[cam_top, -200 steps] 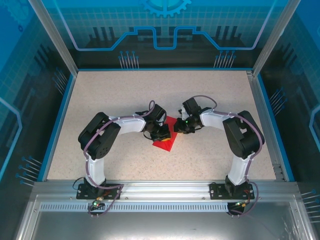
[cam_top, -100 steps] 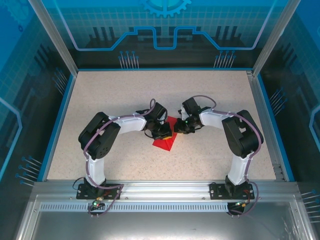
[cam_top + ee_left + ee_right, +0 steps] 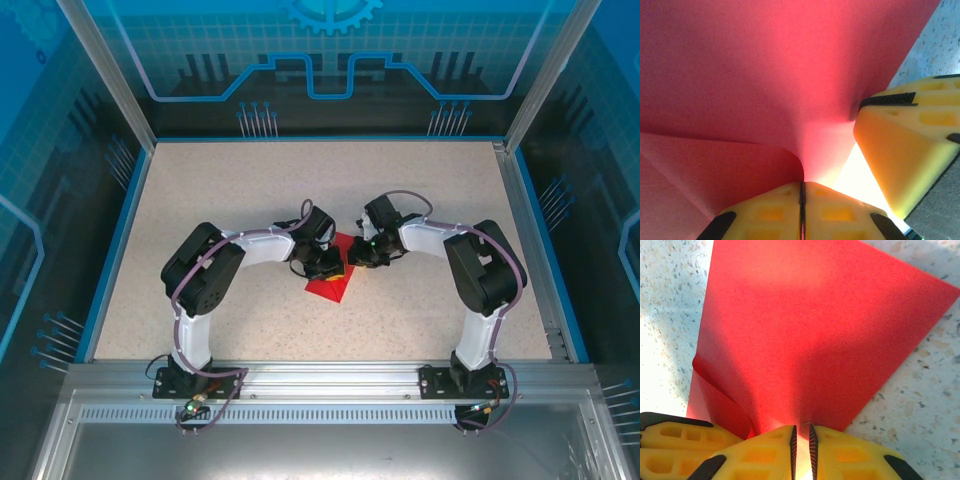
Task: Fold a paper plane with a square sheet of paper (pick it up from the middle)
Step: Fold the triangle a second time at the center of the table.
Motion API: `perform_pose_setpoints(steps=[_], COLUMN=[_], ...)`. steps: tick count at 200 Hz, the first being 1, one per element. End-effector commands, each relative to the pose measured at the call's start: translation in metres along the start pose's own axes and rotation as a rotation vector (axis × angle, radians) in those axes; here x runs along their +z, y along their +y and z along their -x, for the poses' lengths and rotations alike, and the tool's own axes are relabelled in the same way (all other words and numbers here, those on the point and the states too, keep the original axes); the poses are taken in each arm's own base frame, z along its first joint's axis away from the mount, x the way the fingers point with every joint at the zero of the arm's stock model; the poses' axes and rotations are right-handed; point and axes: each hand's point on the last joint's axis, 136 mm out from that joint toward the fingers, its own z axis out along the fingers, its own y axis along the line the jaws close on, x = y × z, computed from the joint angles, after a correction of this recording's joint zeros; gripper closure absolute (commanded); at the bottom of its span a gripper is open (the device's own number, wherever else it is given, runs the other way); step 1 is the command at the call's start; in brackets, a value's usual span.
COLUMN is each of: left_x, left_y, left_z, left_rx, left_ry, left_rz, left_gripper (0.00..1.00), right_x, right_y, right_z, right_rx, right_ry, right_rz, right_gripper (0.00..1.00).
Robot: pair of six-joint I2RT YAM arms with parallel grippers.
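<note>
Top external view: both arms bend in to the middle of the speckled surface (image 3: 200, 200). The left hand (image 3: 326, 266) and the right hand (image 3: 364, 252) meet at the square sheet of paper (image 3: 328, 286).
Paper: bright red, lying mostly flat on the surface, with one corner pointing toward the arm bases.
Left hand: closed on the paper. In the left wrist view its yellow fingers (image 3: 765, 212) press together with the paper pinched in the seam.
Right hand: closed on the paper too. In the right wrist view a thin red edge sits between its yellow fingers (image 3: 850, 455).
Fold: beside the pinch, one flap curls up and over.
Hands: just beside each other.
</note>
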Motion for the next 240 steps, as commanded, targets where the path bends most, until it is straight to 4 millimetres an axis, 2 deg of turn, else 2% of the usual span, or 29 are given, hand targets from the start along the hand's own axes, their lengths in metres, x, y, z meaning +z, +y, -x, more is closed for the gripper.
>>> perform_pose_setpoints(steps=[1,26,66,109,142,213,216,240], left_x=[0.006,0.008,0.016,0.021,0.023,0.021,0.021,0.018], left_y=[0.0,0.003,0.02,0.026,0.028,0.022,0.022,0.019], left_z=[0.001,0.001,-0.006,-0.009,-0.009,-0.006,-0.006,-0.005], left_rx=[0.016,0.016,0.003,-0.003,-0.004,0.0,0.001,0.004], left_ry=[0.005,0.008,0.027,0.037,0.04,0.027,0.027,0.015], left_rz=[0.011,0.018,0.05,0.059,0.062,0.044,0.042,0.031], left_gripper=[0.9,0.9,0.87,0.84,0.77,0.59,0.58,0.52], right_x=[0.002,0.002,-0.006,-0.024,-0.042,-0.061,-0.057,-0.059], right_y=[-0.011,-0.011,-0.004,0.005,0.007,-0.001,-0.007,-0.01], right_z=[-0.007,-0.008,-0.004,0.003,0.003,-0.014,-0.023,-0.03], right_rx=[0.016,0.017,0.012,0.013,0.013,0.042,0.053,0.068], right_ry=[0.032,0.034,0.011,-0.039,-0.078,-0.108,-0.089,-0.089], right_rz=[-0.024,-0.023,0.003,0.046,0.067,0.085,0.077,0.093], right_gripper=[0.82,0.82,0.81,0.78,0.75,0.73,0.73,0.74])
